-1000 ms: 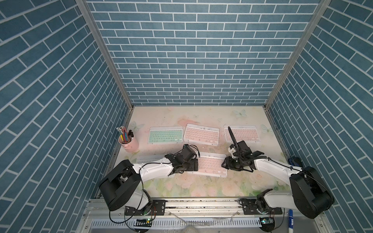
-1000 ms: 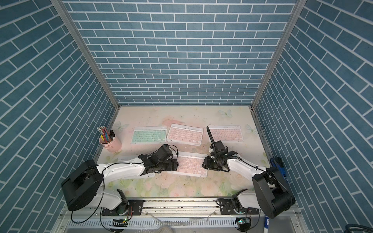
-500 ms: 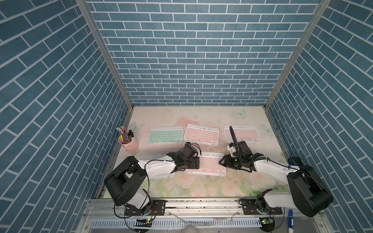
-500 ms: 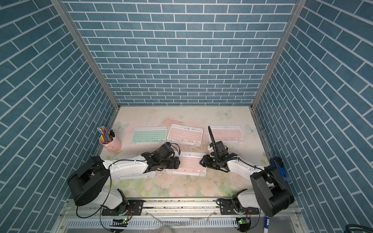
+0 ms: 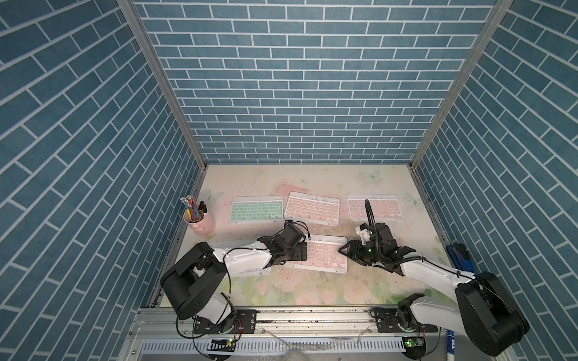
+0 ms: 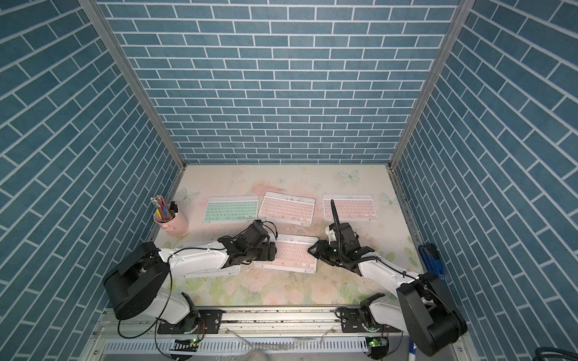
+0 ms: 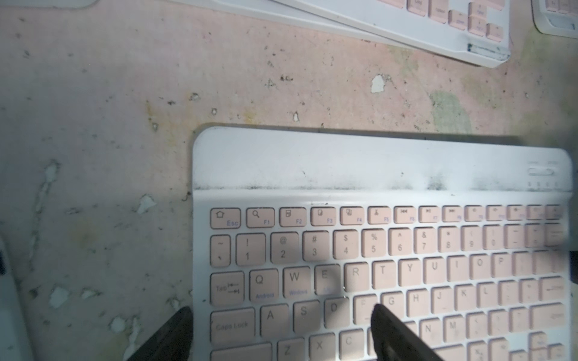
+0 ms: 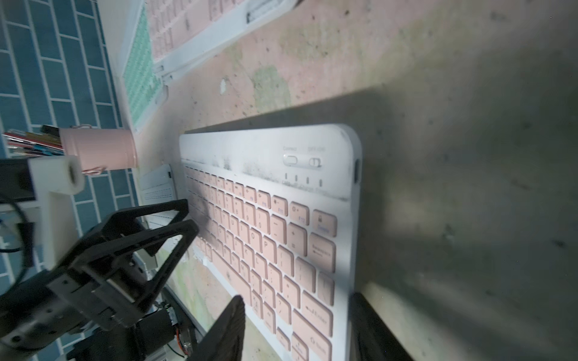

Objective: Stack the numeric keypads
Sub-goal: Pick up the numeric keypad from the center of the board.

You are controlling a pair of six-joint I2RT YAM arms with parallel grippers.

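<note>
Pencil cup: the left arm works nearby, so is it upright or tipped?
Upright: in both top views the pencil cup stands on its base, pencils pointing up.
</note>
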